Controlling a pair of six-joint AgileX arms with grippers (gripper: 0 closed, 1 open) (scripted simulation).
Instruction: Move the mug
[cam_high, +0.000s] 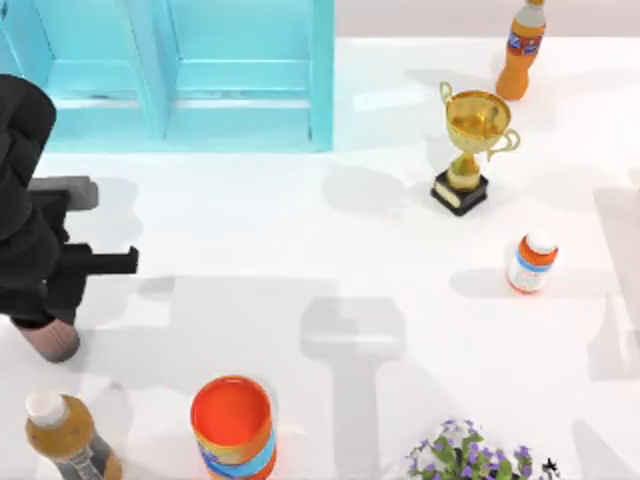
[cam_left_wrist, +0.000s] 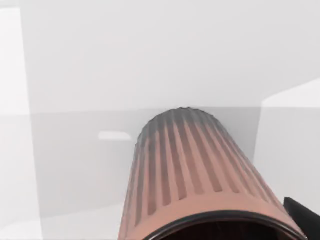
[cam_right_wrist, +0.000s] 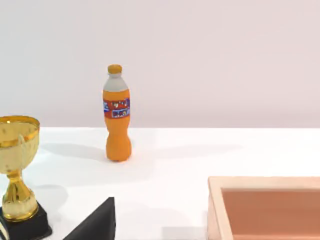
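Observation:
The mug (cam_left_wrist: 195, 175) is a reddish-brown ribbed tumbler with a dark rim. It fills the lower part of the left wrist view, and one dark finger (cam_left_wrist: 304, 216) shows beside its rim. From above, the mug (cam_high: 52, 340) pokes out below my black left gripper (cam_high: 45, 300) near the table's left edge, and the gripper is shut on it. A dark part of my right gripper (cam_right_wrist: 95, 225) shows low in the right wrist view, parked far from the mug.
A blue cabinet (cam_high: 180, 70) stands at the back left. A gold trophy (cam_high: 472, 140), an orange soda bottle (cam_high: 520, 45) and a small white-capped bottle (cam_high: 532, 262) are on the right. An orange cup (cam_high: 233, 428), a brown bottle (cam_high: 65, 435) and purple flowers (cam_high: 480, 462) line the front. A wooden box (cam_right_wrist: 265, 207) is near the right arm.

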